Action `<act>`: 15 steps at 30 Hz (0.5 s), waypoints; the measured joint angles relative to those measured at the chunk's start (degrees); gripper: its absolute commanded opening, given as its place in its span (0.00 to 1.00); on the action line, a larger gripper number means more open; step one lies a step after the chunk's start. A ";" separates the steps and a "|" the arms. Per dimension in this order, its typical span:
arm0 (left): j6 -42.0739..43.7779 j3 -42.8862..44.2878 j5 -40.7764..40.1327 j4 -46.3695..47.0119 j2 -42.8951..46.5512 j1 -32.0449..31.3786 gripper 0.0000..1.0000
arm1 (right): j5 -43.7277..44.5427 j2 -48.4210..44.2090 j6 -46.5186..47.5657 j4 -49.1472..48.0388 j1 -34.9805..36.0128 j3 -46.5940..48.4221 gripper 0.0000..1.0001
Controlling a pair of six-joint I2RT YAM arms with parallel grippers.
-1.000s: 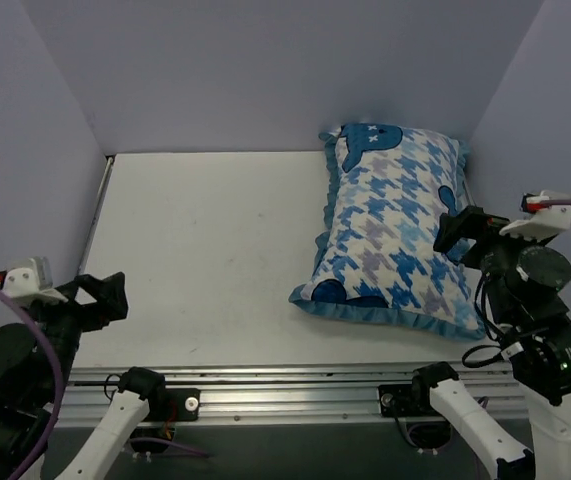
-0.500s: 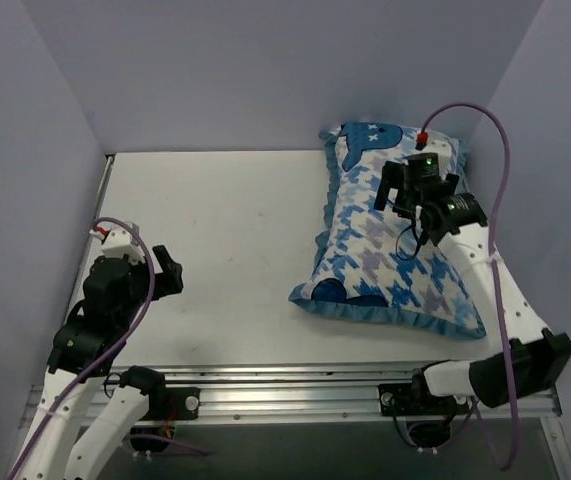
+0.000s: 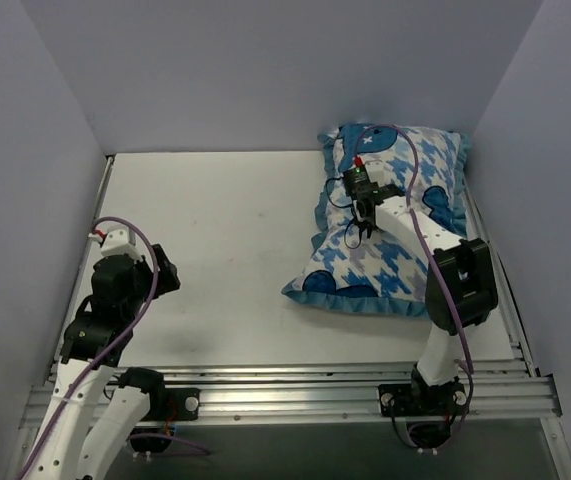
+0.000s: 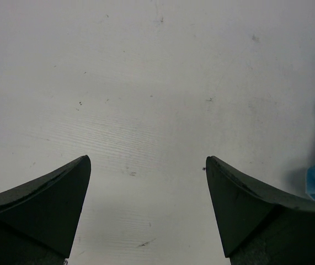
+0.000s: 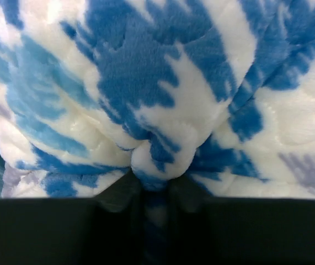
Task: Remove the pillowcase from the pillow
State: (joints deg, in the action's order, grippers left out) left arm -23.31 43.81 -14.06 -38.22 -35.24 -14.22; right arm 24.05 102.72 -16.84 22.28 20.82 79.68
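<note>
On the white bench, the blue-and-white houndstooth plush pillowcase lies far right, stuffed full (pillow hidden inside). I judge it light, soft and loose, best taken by a pinched fold. My right hand sits on its middle, clamped on such a fold. My left hand gapes wide, well apart.

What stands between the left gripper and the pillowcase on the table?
Nothing visible does. The left gripper hangs open over bare table, and only that surface lies between it and the pillowcase. The right gripper pinches a fold of the pillowcase from above.
</note>
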 measured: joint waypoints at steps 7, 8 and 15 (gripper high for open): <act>-0.04 0.00 1.11 0.96 0.04 4.31 0.94 | 4.74 0.76 5.62 -2.43 9.29 -0.70 0.00; -0.04 0.00 1.20 1.14 0.11 4.44 0.94 | 5.05 0.74 6.43 -2.38 11.98 -0.42 0.00; -0.04 0.00 1.49 1.31 1.22 4.59 0.94 | -1.03 -1.07 7.06 -3.41 33.81 1.27 0.00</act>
State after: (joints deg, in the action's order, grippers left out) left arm -23.35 43.81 -12.58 -36.91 -34.02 -9.63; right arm 23.03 101.65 -9.78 18.87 54.63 80.95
